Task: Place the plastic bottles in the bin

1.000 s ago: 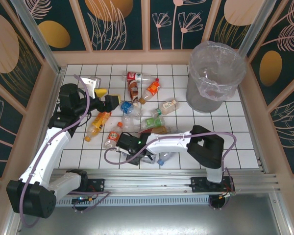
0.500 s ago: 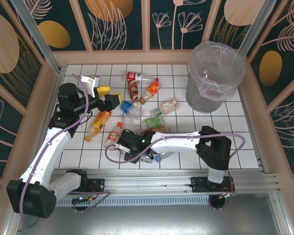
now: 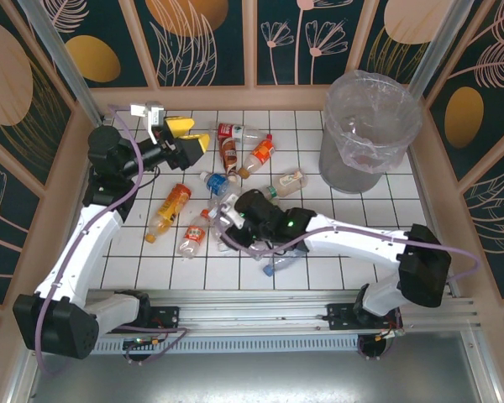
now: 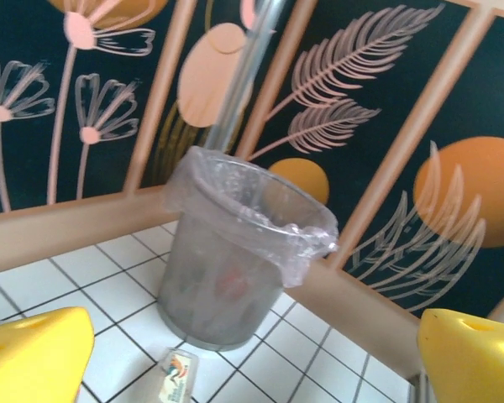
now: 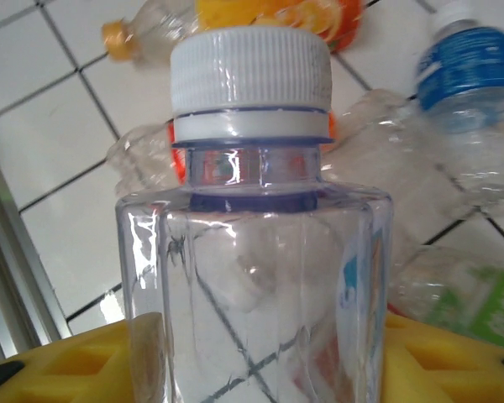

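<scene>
Bright, even light from above leaves only faint, short shadows on the white tiles [image 3: 420, 210] beside the bin [image 3: 353, 164], whose crinkled liner [image 3: 407, 113] catches pale glare; the left wrist picture is slightly soft, and behind the right wrist's close clear bottle [image 5: 252, 277] everything blurs.

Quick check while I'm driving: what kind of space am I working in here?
Probably a staged robot test cell, not a real room: a white tiled tabletop boxed in by wood-framed floral wall panels, and an aluminium mounting rail along its near edge.
</scene>
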Motion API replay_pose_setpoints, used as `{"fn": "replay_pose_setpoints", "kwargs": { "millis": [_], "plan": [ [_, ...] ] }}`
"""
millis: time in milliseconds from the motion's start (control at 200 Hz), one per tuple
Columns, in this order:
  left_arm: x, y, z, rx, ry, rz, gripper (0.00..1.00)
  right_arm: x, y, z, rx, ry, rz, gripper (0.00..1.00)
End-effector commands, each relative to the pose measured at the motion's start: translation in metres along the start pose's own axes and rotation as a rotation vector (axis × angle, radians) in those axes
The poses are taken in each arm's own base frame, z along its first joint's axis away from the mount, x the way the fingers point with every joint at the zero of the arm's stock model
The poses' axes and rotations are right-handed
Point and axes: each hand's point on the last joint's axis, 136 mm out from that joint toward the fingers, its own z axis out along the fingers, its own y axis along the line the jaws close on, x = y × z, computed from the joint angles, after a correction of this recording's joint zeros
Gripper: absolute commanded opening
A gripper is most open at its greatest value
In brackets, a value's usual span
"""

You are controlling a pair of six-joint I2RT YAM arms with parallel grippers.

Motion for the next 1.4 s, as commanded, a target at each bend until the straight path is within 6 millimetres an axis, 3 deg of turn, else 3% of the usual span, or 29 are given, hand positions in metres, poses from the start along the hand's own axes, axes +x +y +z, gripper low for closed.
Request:
{"fn": "replay_pose_setpoints", "kwargs": {
  "millis": [0, 140, 350, 505, 600, 626, 726, 911, 1136, 1396],
  "plan": [
    [0.002, -0.024, 0.000, 0.123, 0.031, 0.026, 0.99, -0.027, -0.026, -0.027, 0.043, -0.128, 0.083, 0.56],
    [0.012, -0.019, 0.003, 0.102, 0.030, 0.008, 0.99, -0.047, -0.073, -0.063, 0.154, -0.221, 0.146, 0.56],
    [0.031, -0.024, 0.028, 0.133, 0.071, -0.038, 0.99, -0.079, -0.135, -0.125, 0.290, -0.372, 0.198, 0.56],
    [0.043, -0.034, 0.049, 0.150, 0.091, -0.054, 0.99, -0.105, -0.180, -0.171, 0.399, -0.460, 0.205, 0.56],
    [0.049, -0.043, 0.062, 0.171, 0.111, -0.057, 0.99, -0.121, -0.195, -0.193, 0.436, -0.513, 0.196, 0.56],
    [0.051, -0.044, 0.065, 0.175, 0.117, -0.058, 0.99, -0.122, -0.211, -0.204, 0.476, -0.524, 0.209, 0.56],
    [0.058, -0.053, 0.077, 0.205, 0.145, -0.053, 0.99, -0.132, -0.233, -0.226, 0.523, -0.560, 0.214, 0.56],
    [0.067, -0.061, 0.083, 0.251, 0.110, -0.053, 0.99, -0.133, -0.282, -0.260, 0.648, -0.584, 0.246, 0.55],
    [0.088, -0.068, 0.086, 0.291, 0.140, -0.074, 0.99, -0.116, -0.337, -0.273, 0.774, -0.521, 0.283, 0.55],
    [0.099, -0.069, 0.089, 0.305, 0.190, -0.089, 0.99, -0.102, -0.378, -0.300, 0.854, -0.540, 0.339, 0.55]
  ]
}}
